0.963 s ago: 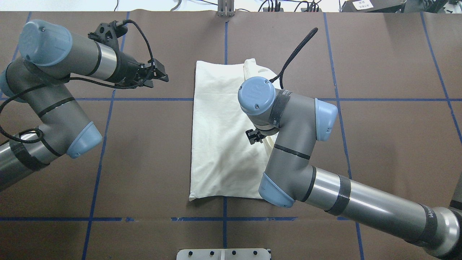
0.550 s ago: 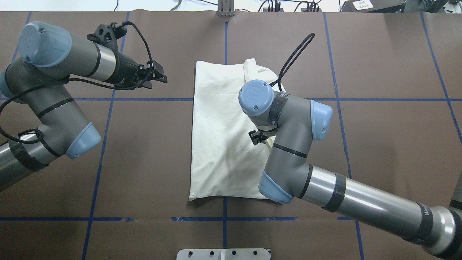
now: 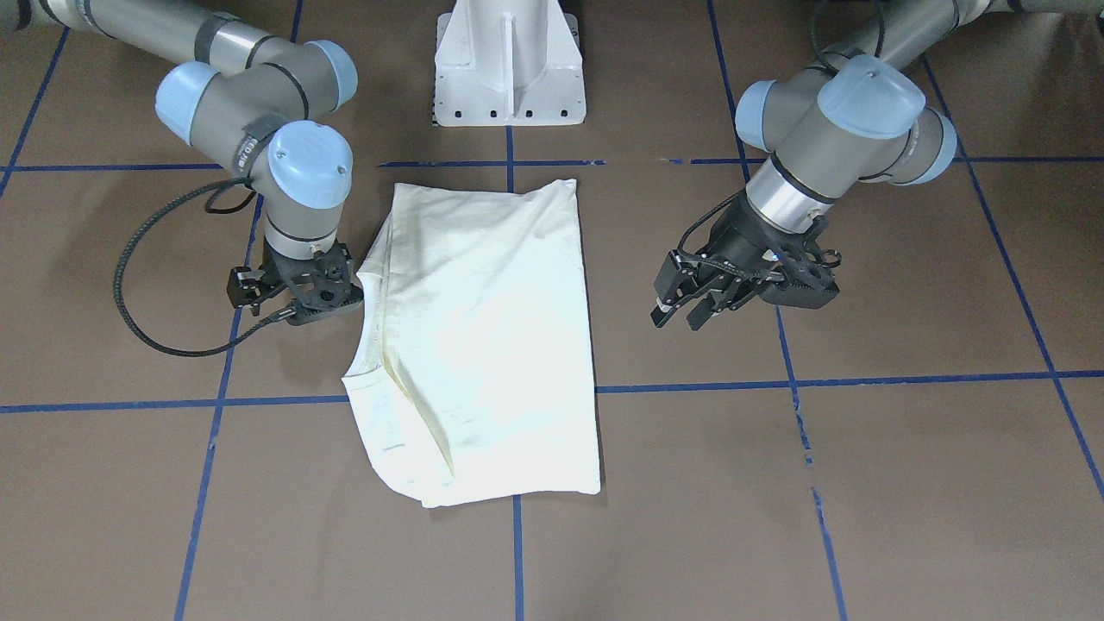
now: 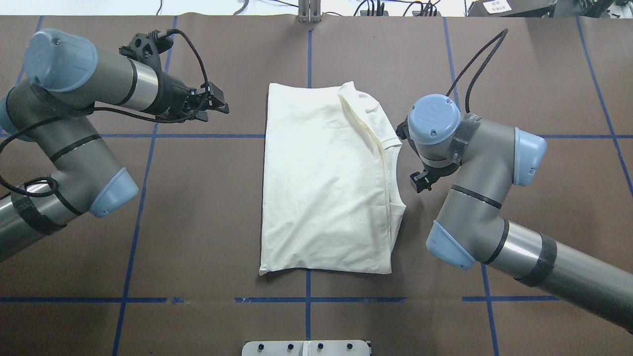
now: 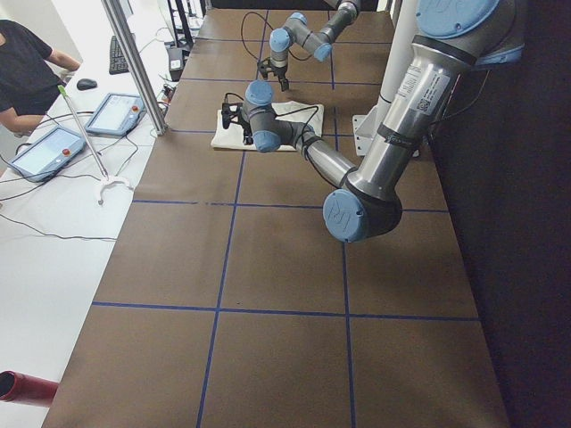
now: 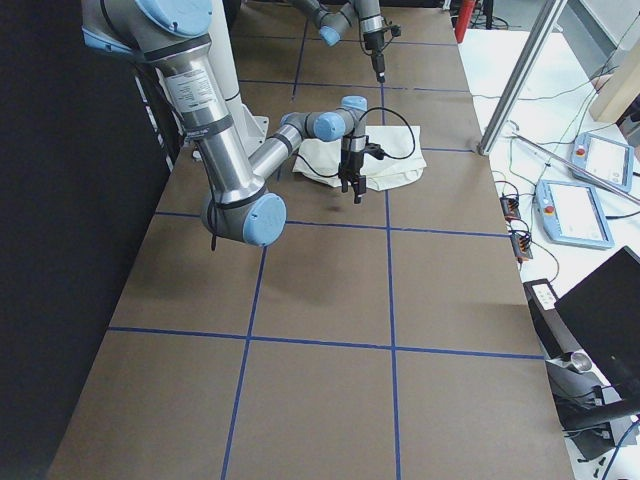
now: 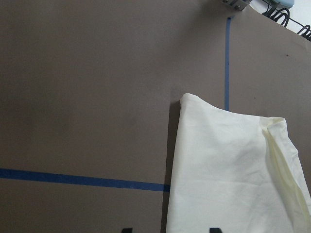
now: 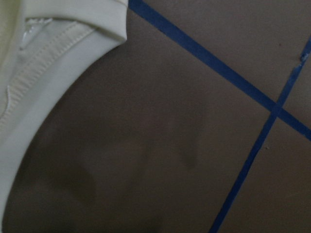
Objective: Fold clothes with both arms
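At the table's (image 4: 198, 222) centre the T-shirt (image 4: 321, 183) lies folded into a tall rectangle, plain cream side up, with no print showing. We judge it light, soft and limp. It will likely sag when lifted and slide on the brown paper, and a pinch through only 1 layer would peel the stack open.

In the overhead view its 9 o'clock edge is a clean fold. The 3 o'clock edge is looser, with the collar rib (image 4: 393, 165) and stacked layers showing. For a further fold we would take the 2 corners of a short end, 1 per gripper, pinching through every layer.

The right gripper (image 3: 297, 297) points down at the shirt's 3 o'clock, just beside the collar, and carries nothing. Its jaws stand open, but we cannot tell how wide. The left gripper (image 4: 221, 100) hangs well apart at the shirt's 10 o'clock, jaws part open and empty.
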